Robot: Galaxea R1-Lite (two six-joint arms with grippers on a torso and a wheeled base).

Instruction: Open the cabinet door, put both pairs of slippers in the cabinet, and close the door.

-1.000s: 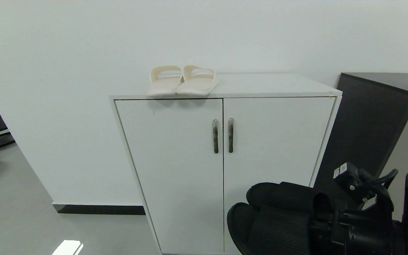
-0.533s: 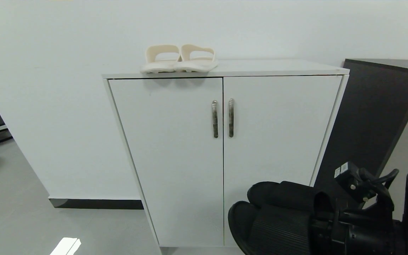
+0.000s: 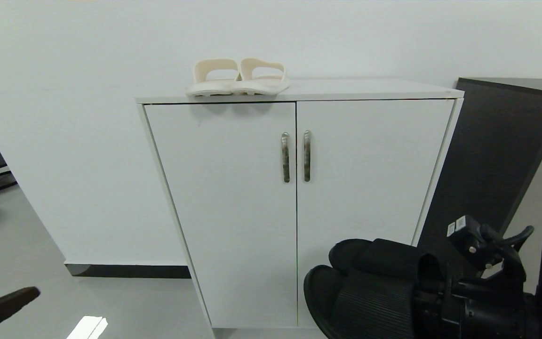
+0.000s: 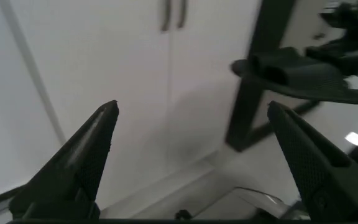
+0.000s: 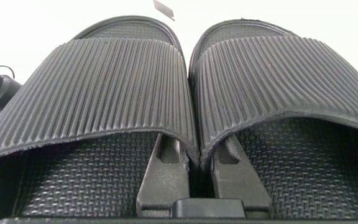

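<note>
Black slippers (image 3: 374, 282) held in R tool (image 5: 197, 177), L tool (image 4: 191, 107) newly entered low-left

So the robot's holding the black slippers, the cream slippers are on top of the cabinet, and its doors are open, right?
Not quite: the cabinet doors are both shut, as the head view shows. The right end effector does hold the black slippers, and the cream slippers do sit on top of the cabinet.

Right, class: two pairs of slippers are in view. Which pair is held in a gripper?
The black pair, clamped side by side in the right gripper; the cream pair sits free on top of the closed cabinet.
</note>
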